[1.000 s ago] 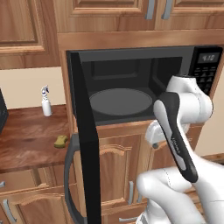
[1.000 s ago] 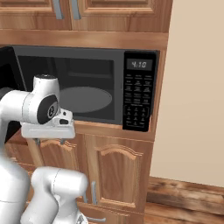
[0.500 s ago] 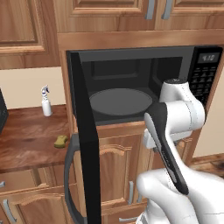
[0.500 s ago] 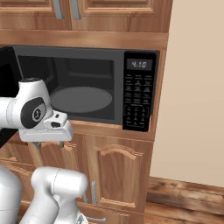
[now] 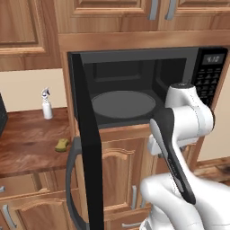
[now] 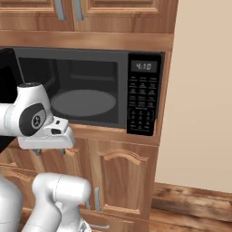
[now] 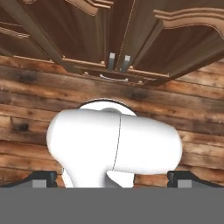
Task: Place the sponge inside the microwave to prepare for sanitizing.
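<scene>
Left base view shows the sponge [image 5: 62, 144] on the bench [image 5: 27, 143], left of the open microwave [image 5: 134, 85], jaws spread empty.

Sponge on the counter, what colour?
Yellow-olive. The sponge shows best in the left base view, lying on the dark wood counter.

The microwave [image 5: 134, 90] door's lower end is cut off by the left base view's bottom edge.

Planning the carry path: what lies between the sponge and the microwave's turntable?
In the left base view, the microwave's open door stands edge-on between the sponge on the wooden counter and the turntable.
</scene>
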You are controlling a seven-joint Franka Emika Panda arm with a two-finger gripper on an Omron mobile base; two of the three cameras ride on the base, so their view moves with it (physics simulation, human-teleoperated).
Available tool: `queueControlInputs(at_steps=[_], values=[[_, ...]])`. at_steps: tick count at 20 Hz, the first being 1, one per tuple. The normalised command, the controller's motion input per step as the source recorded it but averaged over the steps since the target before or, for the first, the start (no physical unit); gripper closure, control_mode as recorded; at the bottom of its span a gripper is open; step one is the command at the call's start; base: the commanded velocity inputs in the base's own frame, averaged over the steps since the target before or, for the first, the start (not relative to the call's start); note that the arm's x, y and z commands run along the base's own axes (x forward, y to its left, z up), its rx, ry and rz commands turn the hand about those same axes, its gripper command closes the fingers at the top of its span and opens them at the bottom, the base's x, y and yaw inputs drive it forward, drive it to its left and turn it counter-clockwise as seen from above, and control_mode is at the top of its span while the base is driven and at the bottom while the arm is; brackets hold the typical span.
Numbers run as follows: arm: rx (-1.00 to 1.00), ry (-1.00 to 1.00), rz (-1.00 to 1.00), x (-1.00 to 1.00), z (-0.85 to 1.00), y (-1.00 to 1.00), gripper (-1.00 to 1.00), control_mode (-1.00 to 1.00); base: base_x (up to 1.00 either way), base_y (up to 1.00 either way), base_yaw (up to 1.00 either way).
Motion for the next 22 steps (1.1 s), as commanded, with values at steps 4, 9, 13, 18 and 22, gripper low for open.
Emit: queueControlInputs(at_steps=[4,9,13,18,22], values=[[0.0,0.0,0.0,0.0,0.0,0.0,-1.0,1.0,-0.45,0.05,-0.16],[0.0,0.0,0.0,0.0,0.0,0.0,-1.0,1.0,-0.64,0.31,-0.23],[0.0,0.0,0.0,0.0,0.0,0.0,-1.0,1.0,-0.78,0.2,-0.31],[0.0,0.0,0.0,0.0,0.0,0.0,-1.0,1.0,-0.76,0.27,-0.33],[0.0,0.0,0.0,0.0,0.0,0.0,-1.0,1.0,-0.57,0.59,-0.06]])
